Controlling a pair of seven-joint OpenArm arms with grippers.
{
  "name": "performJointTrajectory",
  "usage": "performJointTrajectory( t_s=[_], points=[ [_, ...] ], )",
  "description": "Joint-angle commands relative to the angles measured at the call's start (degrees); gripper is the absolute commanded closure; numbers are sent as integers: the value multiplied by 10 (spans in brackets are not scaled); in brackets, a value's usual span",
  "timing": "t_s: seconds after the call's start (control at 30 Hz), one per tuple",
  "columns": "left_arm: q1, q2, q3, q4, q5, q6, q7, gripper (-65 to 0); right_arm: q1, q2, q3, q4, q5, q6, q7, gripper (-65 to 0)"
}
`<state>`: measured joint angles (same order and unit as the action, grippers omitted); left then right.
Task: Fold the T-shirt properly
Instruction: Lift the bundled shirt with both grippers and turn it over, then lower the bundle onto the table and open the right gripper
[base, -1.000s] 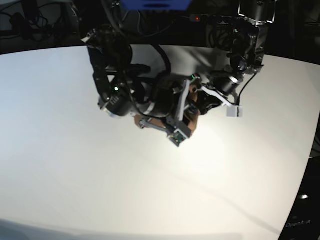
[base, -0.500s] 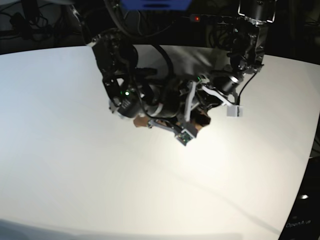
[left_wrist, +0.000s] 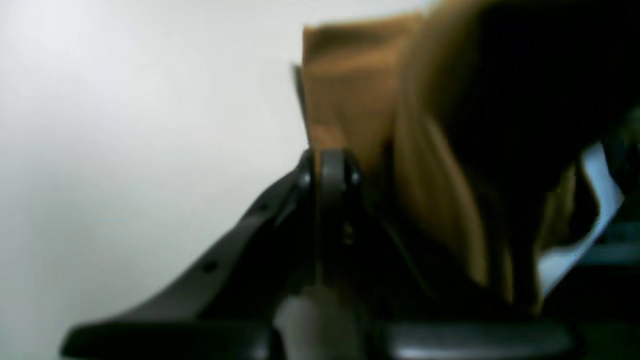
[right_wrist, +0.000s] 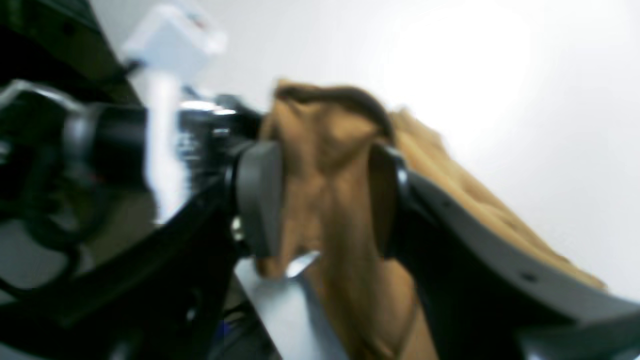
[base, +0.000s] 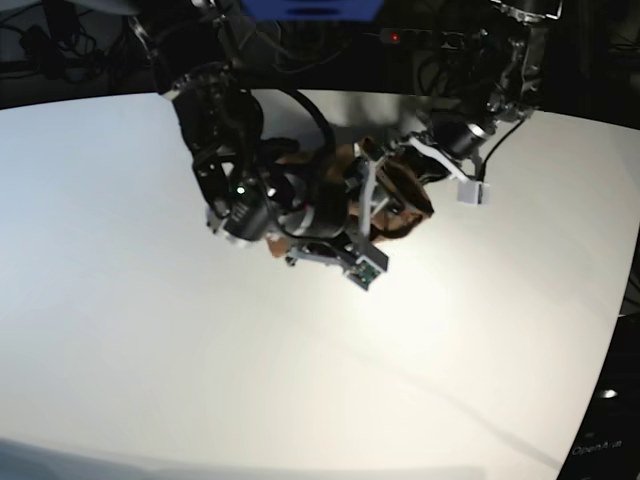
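The tan-brown T-shirt (base: 404, 206) is a bunched heap on the white table, between the two arms near the back middle. In the left wrist view my left gripper (left_wrist: 327, 167) is shut, its tips pinching an edge of the T-shirt (left_wrist: 350, 90), which rises beyond them. In the right wrist view my right gripper (right_wrist: 322, 200) stands part open. A fold of the T-shirt (right_wrist: 325, 165) still lies between its fingers (right_wrist: 257, 200). Most of the cloth is hidden under the arms in the base view.
The white table (base: 200, 350) spreads wide in front and to both sides of the arms. Its curved far edge meets dark equipment and cables at the back. The left arm's white camera block (base: 468, 192) hangs just right of the cloth.
My right gripper's jaws have opened partway around the cloth. The left arm has shifted a little toward the back, and more of the T-shirt now shows between the arms.
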<state>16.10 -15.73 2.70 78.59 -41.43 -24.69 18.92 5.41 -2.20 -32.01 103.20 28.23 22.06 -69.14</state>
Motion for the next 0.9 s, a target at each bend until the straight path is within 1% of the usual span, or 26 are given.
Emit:
performJointTrajectory(
  t_s=[0.0, 0.07, 0.1, 0.17, 0.2, 0.23, 0.3, 0.33, 0.43, 0.5, 0.63, 0.77, 0.87],
  points=[
    [5, -9, -14, 10, -9, 6, -7, -22, 11, 0, 0, 18, 10, 3, 12, -279],
    [14, -13, -42, 15, -9, 6, -6, -22, 11, 7, 0, 28, 10, 3, 12, -270],
    [17, -14, -54, 15, -10, 6, -6, -22, 12, 18, 0, 29, 10, 3, 12, -245],
    [23, -14, -65, 15, -10, 6, -6, -22, 12, 26, 0, 29, 10, 3, 12, -176],
    [26, -15, -68, 15, -10, 4, -6, -22, 12, 29, 1, 29, 10, 3, 12, -128],
    [28, -15, -68, 16, -10, 4, -6, -22, 12, 41, 1, 29, 10, 3, 13, -78],
    [38, -15, -68, 16, -10, 4, -1, -22, 12, 53, 1, 29, 10, 3, 13, -32],
    [43, -17, -68, 18, -10, 1, 16, -22, 12, 58, 1, 30, 10, 3, 12, -25],
    [50, -39, -63, 55, -4, -1, 87, -22, 10, 76, 4, 30, 10, 1, 12, -23],
    [70, -45, -65, 95, -4, -1, 104, -22, 7, 86, 5, 31, 10, 1, 14, -22],
    [102, -71, -63, 178, -9, -1, 113, -22, -9, 87, 13, 31, 8, 0, 18, -20],
    [107, -70, -63, 225, -5, -1, 168, -22, -10, 93, 39, 31, 8, 0, 17, -20],
    [102, -58, -47, 233, -4, -1, 180, -22, -11, 109, 44, 31, 8, 0, 18, -20]
  ],
)
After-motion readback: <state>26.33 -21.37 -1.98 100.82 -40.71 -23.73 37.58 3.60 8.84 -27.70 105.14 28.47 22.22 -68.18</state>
